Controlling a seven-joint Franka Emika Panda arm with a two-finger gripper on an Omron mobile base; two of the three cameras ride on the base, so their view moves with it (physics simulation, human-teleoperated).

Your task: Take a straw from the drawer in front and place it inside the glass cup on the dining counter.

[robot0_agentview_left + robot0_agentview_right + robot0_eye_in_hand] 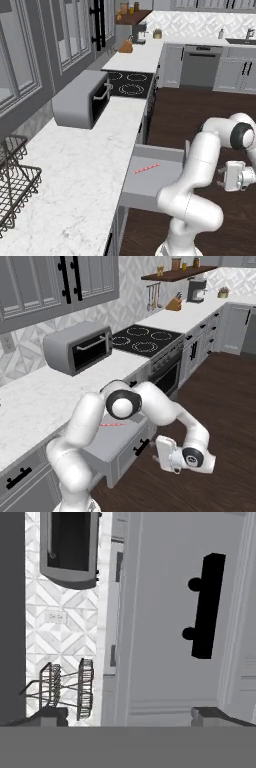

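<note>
Fingers spread wide and empty, facing the drawer front's black handle from out over the floor; straw lies flat inside the open drawer, long axis slanted across it, up and behind the front panel.

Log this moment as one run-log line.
drawer: pulled open | straw: lying inside, untouched | gripper: open, facing drawer front near handle, holding nothing

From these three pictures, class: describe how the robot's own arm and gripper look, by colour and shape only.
The glossy white arm has thick rounded segments and round dark joint caps. Its boxy white gripper ends in two small dark finger tips. No cables are visible.
</note>
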